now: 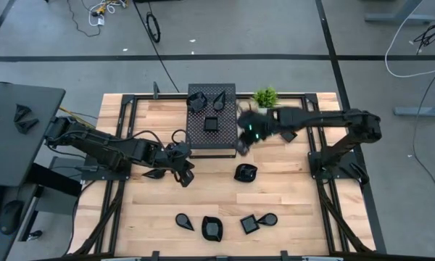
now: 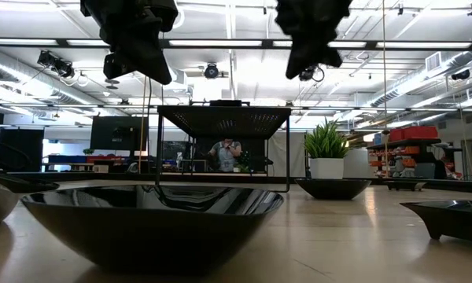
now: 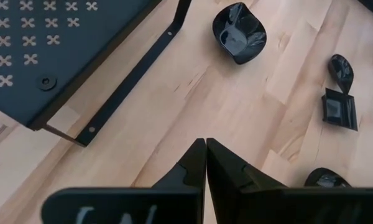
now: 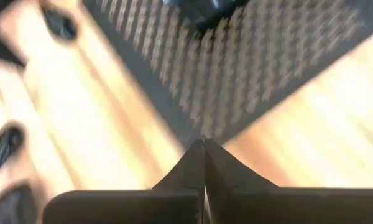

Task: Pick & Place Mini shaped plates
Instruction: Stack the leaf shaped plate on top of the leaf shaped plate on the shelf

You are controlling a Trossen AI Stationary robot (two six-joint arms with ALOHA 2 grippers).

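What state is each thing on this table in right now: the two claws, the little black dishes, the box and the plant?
Left gripper: shut, empty, above bare wood in front of the box.
Right gripper: shut, empty, at the box's right edge.
Perforated box: upright, three small dishes on top.
Rounded dish: on the table, right way up, untouched.
Front row of dishes: lying on the table, apart from both grippers.
Potted plant: upright to the right of the box.

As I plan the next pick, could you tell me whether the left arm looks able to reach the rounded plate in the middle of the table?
Probably yes: bare wood lies between the left hand and that plate.
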